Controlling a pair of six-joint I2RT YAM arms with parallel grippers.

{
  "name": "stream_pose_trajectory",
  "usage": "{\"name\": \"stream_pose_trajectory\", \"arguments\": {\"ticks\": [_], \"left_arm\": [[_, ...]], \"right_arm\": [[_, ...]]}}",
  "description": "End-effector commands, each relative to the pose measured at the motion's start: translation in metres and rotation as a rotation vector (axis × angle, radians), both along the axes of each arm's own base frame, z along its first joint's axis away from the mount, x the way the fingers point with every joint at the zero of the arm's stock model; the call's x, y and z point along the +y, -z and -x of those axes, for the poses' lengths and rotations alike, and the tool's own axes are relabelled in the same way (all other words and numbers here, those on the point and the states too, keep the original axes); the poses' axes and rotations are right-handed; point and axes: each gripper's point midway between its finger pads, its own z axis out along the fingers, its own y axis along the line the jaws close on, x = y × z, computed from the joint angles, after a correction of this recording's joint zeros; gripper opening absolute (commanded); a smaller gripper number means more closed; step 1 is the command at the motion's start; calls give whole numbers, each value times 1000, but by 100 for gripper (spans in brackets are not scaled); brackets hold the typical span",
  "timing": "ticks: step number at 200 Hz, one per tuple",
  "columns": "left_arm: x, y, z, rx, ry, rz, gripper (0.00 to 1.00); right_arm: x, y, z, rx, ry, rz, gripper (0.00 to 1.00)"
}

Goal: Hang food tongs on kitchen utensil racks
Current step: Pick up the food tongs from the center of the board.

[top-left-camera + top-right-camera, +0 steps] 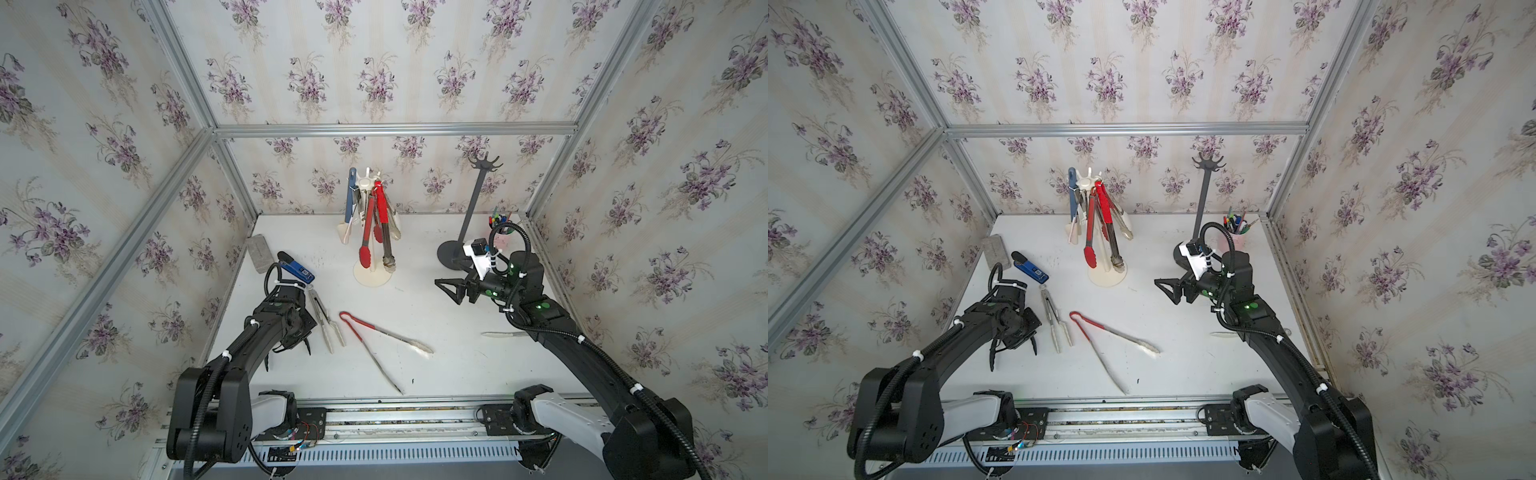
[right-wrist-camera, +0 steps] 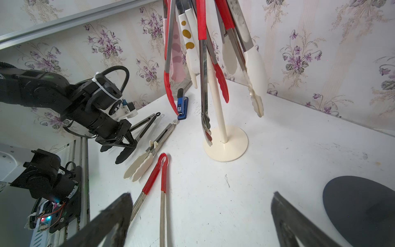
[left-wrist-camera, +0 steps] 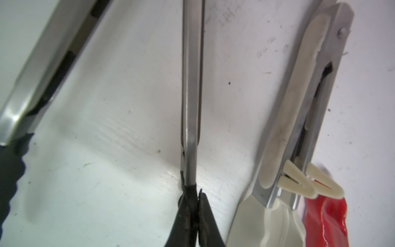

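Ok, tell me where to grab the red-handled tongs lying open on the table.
Best grip the red-handled tongs on the red sleeves just below the bend, coming from above. They lie flat, and only there are the splayed arms close enough to clamp together.

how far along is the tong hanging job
Done: several tongs hang on the white rack. In hand: the left pincer is shut on the black-tipped tongs. Left: the white-tipped tongs and red-handled tongs lie on the table; the black rack is bare.
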Motion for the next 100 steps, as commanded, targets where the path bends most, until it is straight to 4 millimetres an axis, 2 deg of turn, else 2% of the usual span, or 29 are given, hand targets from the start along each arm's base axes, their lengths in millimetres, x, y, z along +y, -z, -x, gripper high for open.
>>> {"name": "stream_pose_trajectory", "arguments": {"ticks": [1,52,100], "left_arm": [[4,-10,5,-4,4,-24,2],[13,-53,7,-93,35,-88,0],[25,-128,1,-294,86,-215,0]], "right_arm": [[-1,-1,-1,-24,4,10,100],[0,1,-5,-21,10,8,100],[0,2,-10,-23,15,12,100]]}}
